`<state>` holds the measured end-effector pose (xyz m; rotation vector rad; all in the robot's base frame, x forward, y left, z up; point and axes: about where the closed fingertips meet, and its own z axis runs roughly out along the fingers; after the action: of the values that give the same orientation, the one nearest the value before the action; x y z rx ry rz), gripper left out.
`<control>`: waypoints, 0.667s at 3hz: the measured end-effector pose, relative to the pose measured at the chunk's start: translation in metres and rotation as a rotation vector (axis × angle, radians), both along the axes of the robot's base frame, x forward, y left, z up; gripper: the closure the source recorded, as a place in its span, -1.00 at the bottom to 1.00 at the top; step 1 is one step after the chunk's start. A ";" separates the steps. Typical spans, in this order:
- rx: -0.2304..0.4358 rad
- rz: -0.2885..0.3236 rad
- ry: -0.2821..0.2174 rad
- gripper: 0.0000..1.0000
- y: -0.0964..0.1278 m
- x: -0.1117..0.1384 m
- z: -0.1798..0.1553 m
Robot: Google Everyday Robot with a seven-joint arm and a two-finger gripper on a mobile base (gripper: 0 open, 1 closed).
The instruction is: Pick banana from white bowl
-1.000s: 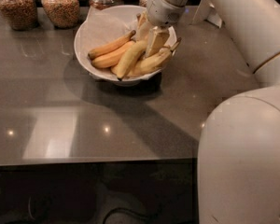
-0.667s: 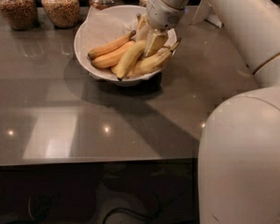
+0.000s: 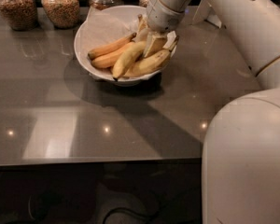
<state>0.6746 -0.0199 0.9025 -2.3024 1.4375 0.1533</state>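
Camera view: end effector (image 3: 152, 42) over banana (image 3: 127, 60) in white bowl (image 3: 89, 28); grip state unclear.

Dark grey glossy tabletop (image 3: 46, 106) fills view. Small light glints (image 3: 106, 129) and pale reflection (image 3: 49, 136) near its front edge. Glass jars (image 3: 60, 4) along its far edge. Below front edge: dark floor (image 3: 46, 195), black cable (image 3: 130, 209). Tool (image 3: 154, 41) over its far centre.

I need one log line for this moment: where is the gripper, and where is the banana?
gripper: low in white bowl, right side in view | banana: lying in bowl, not yet lifted
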 end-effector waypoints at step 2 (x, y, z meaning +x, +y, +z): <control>0.026 0.023 -0.103 1.00 0.017 -0.005 0.053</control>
<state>0.6693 -0.0030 0.9550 -2.2714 1.3513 0.0594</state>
